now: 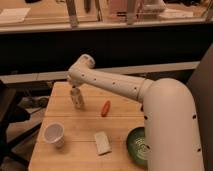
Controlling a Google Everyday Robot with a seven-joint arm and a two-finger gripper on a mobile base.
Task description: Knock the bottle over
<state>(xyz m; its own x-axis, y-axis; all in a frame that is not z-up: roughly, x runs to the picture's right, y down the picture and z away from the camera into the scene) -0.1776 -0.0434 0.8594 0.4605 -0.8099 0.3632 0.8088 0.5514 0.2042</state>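
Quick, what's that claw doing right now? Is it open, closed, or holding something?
Claw: closed, right at the top of the standing bottle; whether it grips the bottle cannot be told.

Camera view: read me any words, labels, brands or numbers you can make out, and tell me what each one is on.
No text can be read anywhere in this view.
Bottle: its light label is too blurred to read.
Cup, bowl, white block: no readable print.
Gripper, shut, right at the top of the bottle: no markings to read.
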